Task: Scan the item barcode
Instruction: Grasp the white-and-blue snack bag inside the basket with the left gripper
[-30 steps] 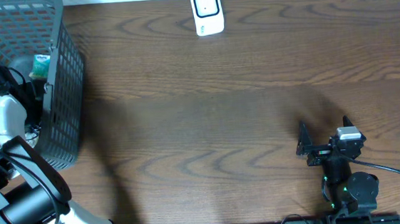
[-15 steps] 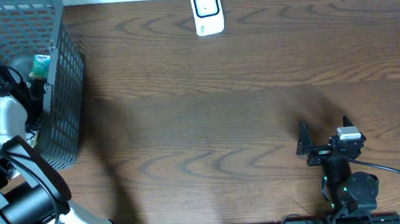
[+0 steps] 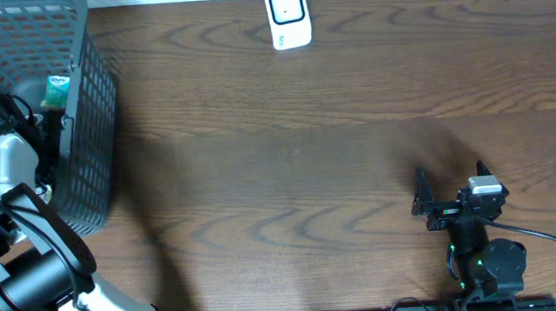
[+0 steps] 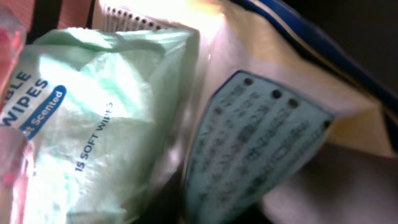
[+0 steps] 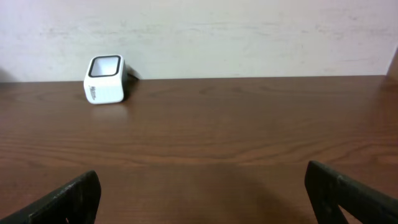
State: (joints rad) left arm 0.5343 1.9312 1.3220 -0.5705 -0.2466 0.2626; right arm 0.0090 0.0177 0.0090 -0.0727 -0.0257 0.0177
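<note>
Step in hand: picking an item out of the basket [image 3: 78,141], ahead of any scan.

Left arm [image 3: 5,162] reaches over the basket's near wall at the table's left end. The left gripper is down inside, and I see its fingers in neither view. They are nearly shut and closing; whether they are clamped on something, I cannot tell.

Left wrist view is pressed close to the contents. A pale green wipes pack [image 4: 93,118] lies on the left. Touching it on the right is a white pouch [image 4: 261,137] with a light blue printed label and a dark blue edge. Which of the two is the target I cannot tell. No barcode shows on either from this angle. From overhead, a green pack shows through the open top, and an orange-and-white item at the left.

Right gripper [image 5: 202,186] hovers low over the table [image 3: 289,174] at the near right, fingers wide apart, holding nothing, and faces the scanner.

Scanner [image 3: 287,16] sits at the far edge, centre, well apart from the basket, window facing up.

Judgement: grasp not confirmed, scan not begun.

Next move calls for:
- a firm pinch on one item only, not both
- a straight lift clear of the mesh wall
- a carry across to the scanner, with the barcode side turned down to the window.

Risk: soft film packs may slip or come up together.
</note>
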